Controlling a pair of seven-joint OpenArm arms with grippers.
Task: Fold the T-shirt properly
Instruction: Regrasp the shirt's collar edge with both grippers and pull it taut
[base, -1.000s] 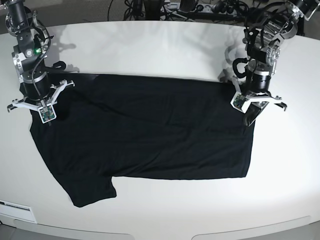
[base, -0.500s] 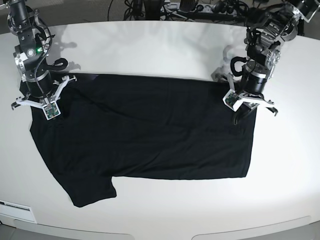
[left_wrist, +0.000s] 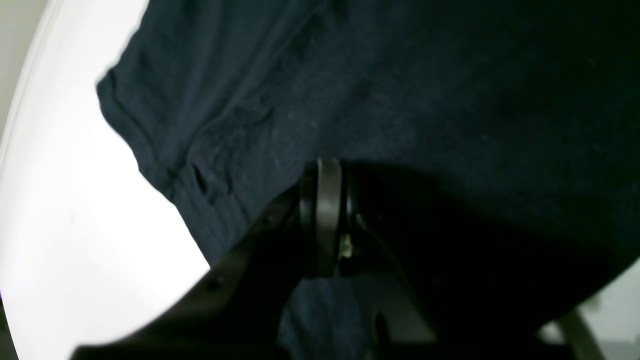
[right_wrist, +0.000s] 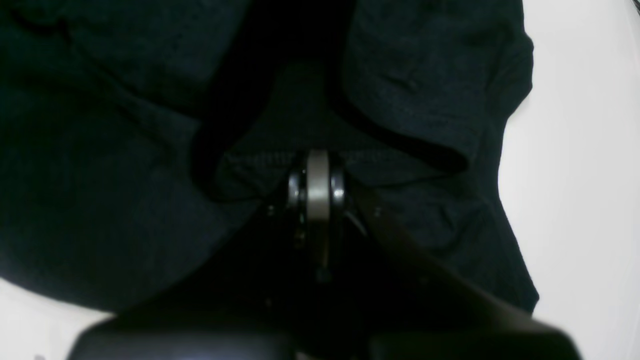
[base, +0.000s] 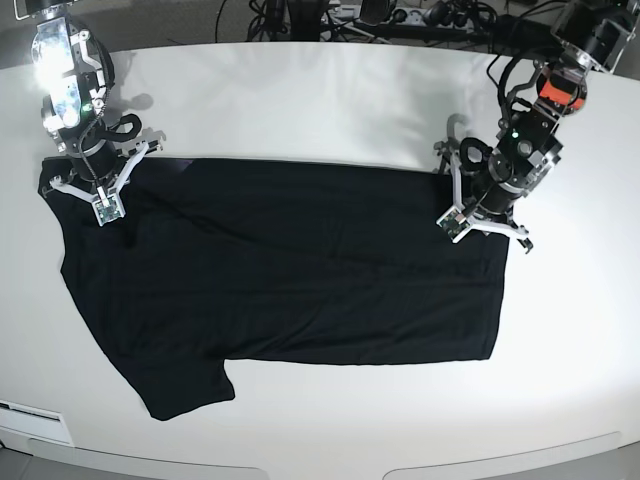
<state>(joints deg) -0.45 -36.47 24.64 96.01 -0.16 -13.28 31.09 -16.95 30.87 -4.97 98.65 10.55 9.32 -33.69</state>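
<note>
The black T-shirt (base: 300, 270) lies spread flat on the white table (base: 300, 100), one sleeve pointing to the near left. My left gripper (base: 483, 222) is at the shirt's right end; in the left wrist view its jaws (left_wrist: 322, 172) are shut on dark T-shirt (left_wrist: 400, 90) cloth near a hemmed corner. My right gripper (base: 90, 195) is at the far left end. In the right wrist view it (right_wrist: 317, 167) is shut on a raised ribbed fold of the T-shirt (right_wrist: 425, 100), with a shadow under the fold. No print shows.
Cables and equipment (base: 400, 20) run along the table's far edge. Bare white table (base: 570, 330) surrounds the shirt on all sides. A white strip (base: 35, 420) sits at the near left edge.
Both arms have come down toward the table. The left gripper shifted left over the shirt's right end, and the right gripper came down at the far left corner.
</note>
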